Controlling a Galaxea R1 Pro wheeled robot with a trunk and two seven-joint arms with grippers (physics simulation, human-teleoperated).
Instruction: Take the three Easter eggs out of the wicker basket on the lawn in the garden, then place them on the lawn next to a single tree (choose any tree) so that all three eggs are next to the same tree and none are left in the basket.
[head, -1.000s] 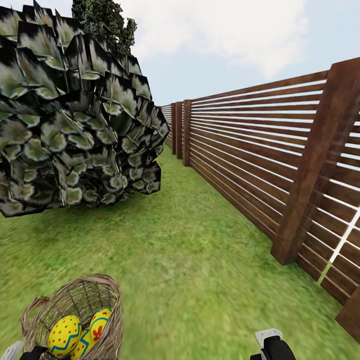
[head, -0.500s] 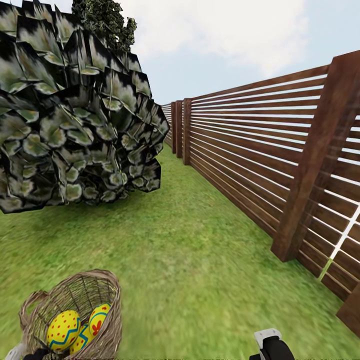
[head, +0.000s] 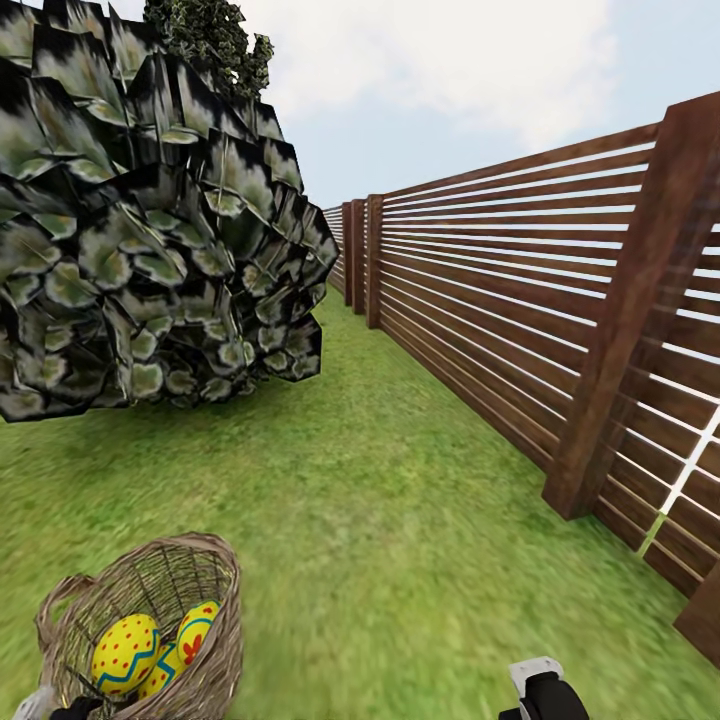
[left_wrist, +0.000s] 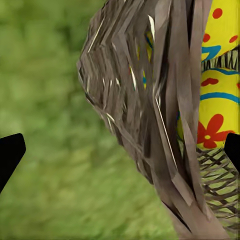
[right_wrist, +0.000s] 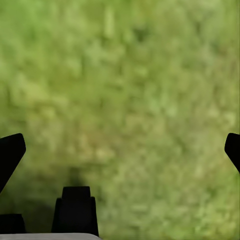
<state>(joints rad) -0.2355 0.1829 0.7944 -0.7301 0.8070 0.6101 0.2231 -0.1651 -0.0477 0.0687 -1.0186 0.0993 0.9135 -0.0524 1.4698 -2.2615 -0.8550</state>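
On the lawn (head: 400, 520), a big bush (head: 150, 240) stands far left and a slatted fence (head: 560, 330) runs along the right. I see the basket (head: 205, 590) near left, eggs (head: 125, 652) inside. My left gripper (left_wrist: 120, 155) is spread wide beside the basket wall, my right gripper (right_wrist: 120, 155) wide open over grass. I judge a careless reach could tip the basket and roll the eggs out.

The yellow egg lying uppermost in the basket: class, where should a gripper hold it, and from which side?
Across the egg's rounded middle, coming down through the basket's open mouth. The woven wall rings it and another egg lies close beside it, so probably only the top is free.
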